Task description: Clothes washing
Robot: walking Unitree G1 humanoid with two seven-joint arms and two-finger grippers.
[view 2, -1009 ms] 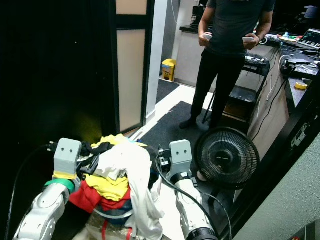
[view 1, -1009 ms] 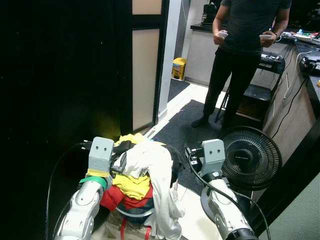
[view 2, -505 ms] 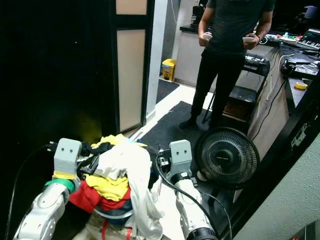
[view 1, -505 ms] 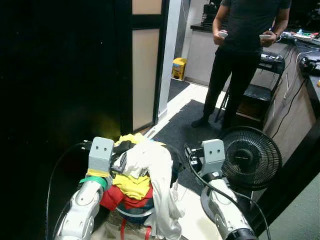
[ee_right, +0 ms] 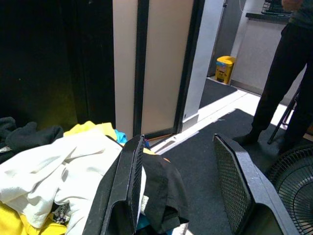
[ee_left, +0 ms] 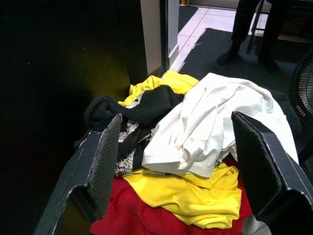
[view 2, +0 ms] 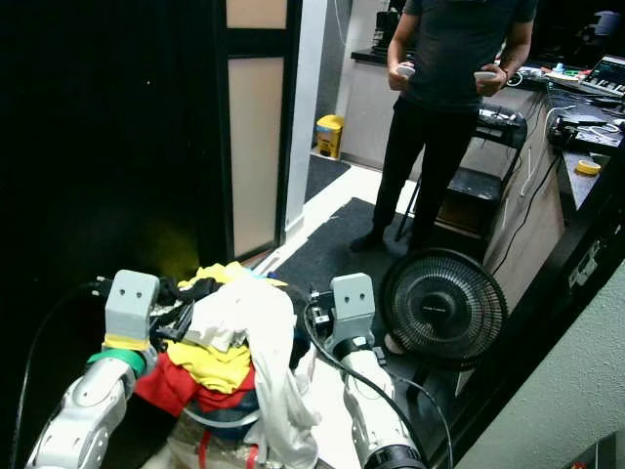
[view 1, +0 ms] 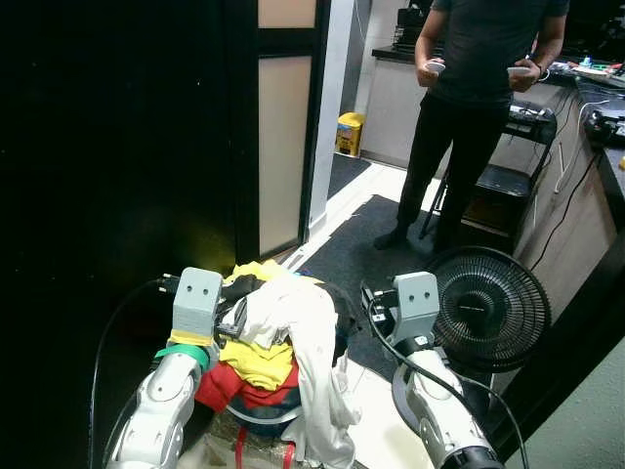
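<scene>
A heap of laundry sits in a basket (view 1: 262, 415) low in front of me, between my two arms. A white shirt (view 1: 293, 313) lies on top and hangs down the front. Under it are a yellow garment (view 1: 256, 362), a red one (view 1: 223, 386) and a black one (ee_left: 151, 105). My left gripper (ee_left: 176, 120) is open, its fingers spread wide on either side of the pile's top. My right gripper (ee_right: 179, 139) is open at the pile's right side, clear of the black cloth.
A person (view 1: 469, 117) stands ahead on a dark mat (view 1: 361, 244), holding two controllers. A black floor fan (view 1: 488, 308) stands close on my right. A frosted door panel (view 1: 283, 147) is ahead left, with darkness beside it. A yellow bin (view 1: 349, 134) sits beyond.
</scene>
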